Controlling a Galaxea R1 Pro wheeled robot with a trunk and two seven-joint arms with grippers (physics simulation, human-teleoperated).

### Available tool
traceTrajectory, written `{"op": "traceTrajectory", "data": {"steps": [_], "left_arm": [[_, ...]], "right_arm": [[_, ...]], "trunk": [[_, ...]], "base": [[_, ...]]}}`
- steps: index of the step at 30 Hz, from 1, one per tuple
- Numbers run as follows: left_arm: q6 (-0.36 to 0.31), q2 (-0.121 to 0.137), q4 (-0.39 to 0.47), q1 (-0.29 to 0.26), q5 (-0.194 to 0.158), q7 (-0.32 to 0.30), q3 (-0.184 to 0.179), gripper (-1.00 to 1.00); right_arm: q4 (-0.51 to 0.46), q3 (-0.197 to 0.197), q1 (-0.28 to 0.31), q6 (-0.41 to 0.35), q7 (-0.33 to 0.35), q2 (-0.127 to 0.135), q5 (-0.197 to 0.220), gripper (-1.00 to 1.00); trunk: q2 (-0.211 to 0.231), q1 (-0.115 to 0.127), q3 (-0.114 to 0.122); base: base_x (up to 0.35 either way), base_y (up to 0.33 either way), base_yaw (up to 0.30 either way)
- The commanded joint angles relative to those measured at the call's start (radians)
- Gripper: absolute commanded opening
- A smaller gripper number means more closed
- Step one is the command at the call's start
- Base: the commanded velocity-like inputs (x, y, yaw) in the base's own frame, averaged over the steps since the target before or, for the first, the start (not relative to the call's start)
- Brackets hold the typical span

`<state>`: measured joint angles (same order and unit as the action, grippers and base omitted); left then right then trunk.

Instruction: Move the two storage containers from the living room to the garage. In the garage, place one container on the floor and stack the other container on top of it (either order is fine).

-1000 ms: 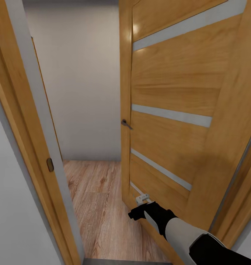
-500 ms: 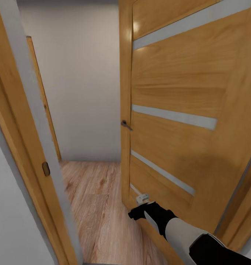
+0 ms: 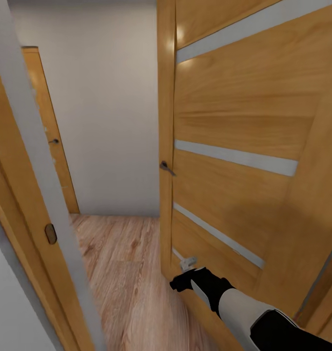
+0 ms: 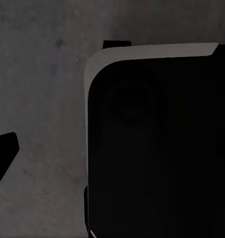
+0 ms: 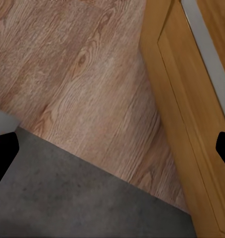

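Note:
The two storage containers are out of view. My right gripper (image 3: 181, 274) hangs low beside the bottom of an open wooden door (image 3: 234, 146). In the right wrist view the right gripper (image 5: 112, 153) is open and empty, its black fingertips (image 5: 3, 153) at opposite edges, over the seam between grey concrete floor (image 5: 68, 198) and light wood plank floor (image 5: 78, 64). In the left wrist view my left gripper (image 4: 112, 158) shows one black fingertip (image 4: 3, 153) far to the side, over grey concrete (image 4: 43, 74) and beside my own dark body (image 4: 157, 148).
I stand in a doorway. The door frame (image 3: 34, 170) with its strike plate (image 3: 50, 233) is close on the left. The door leaf with a handle (image 3: 166, 168) is close on the right. Beyond lie wood plank floor (image 3: 122, 263), a plain wall (image 3: 107, 112) and another wooden door (image 3: 46, 141).
The camera has moved on through the doorway, so the frame slid left and a second door came into view at back left. My right arm holds the same pose.

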<state>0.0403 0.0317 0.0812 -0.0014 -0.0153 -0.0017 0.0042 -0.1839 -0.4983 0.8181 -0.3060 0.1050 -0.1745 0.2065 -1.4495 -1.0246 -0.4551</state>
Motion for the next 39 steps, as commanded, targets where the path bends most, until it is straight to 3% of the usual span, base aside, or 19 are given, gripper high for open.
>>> {"op": "traceTrajectory", "data": {"steps": [1,14,17,21,26,30,35,39], "left_arm": [[0.003,0.000,0.000,0.000,-0.002,0.000,0.000,1.00],[0.003,-0.001,0.000,0.000,0.000,0.000,-0.005,1.00],[0.003,-0.001,0.000,0.000,0.001,0.000,-0.007,1.00],[0.003,-0.001,0.000,0.000,0.001,0.000,-0.008,1.00],[0.003,-0.001,0.000,0.000,0.002,0.000,-0.009,1.00],[0.003,-0.001,0.000,0.000,0.003,0.000,-0.009,1.00],[0.003,-0.001,0.000,0.000,0.005,0.000,-0.009,1.00],[0.003,-0.002,0.000,0.000,0.006,0.000,-0.009,1.00]], "right_arm": [[-0.001,-0.006,0.001,-0.004,-0.001,0.000,0.010,1.00],[-0.026,-0.015,0.001,-0.011,-0.011,0.000,0.006,1.00],[-0.108,-0.023,0.001,-0.060,-0.037,0.000,-0.021,1.00],[-0.283,-0.026,0.001,-0.213,-0.162,0.000,-0.038,1.00],[-0.475,-0.034,0.002,-0.396,-0.369,0.000,-0.042,1.00],[-0.527,-0.047,0.003,-0.452,-0.510,0.000,-0.042,1.00],[-0.536,-0.098,0.008,-0.503,-0.663,0.000,-0.056,1.00],[-0.533,-0.112,0.018,-0.520,-0.725,0.000,-0.062,1.00]], "trunk": [[0.000,0.000,-0.001],[0.000,0.000,-0.001],[0.000,0.000,-0.001],[0.000,0.000,-0.001],[0.000,0.000,-0.001],[0.000,0.000,-0.001],[0.000,0.000,-0.001],[0.000,0.000,-0.001]], "base": [[0.270,0.000,0.000],[0.124,0.000,0.000],[0.002,0.000,0.000],[0.000,0.000,0.000],[0.000,0.000,0.000],[0.000,0.000,0.000],[0.000,0.000,0.000],[0.000,0.000,0.000]]}}
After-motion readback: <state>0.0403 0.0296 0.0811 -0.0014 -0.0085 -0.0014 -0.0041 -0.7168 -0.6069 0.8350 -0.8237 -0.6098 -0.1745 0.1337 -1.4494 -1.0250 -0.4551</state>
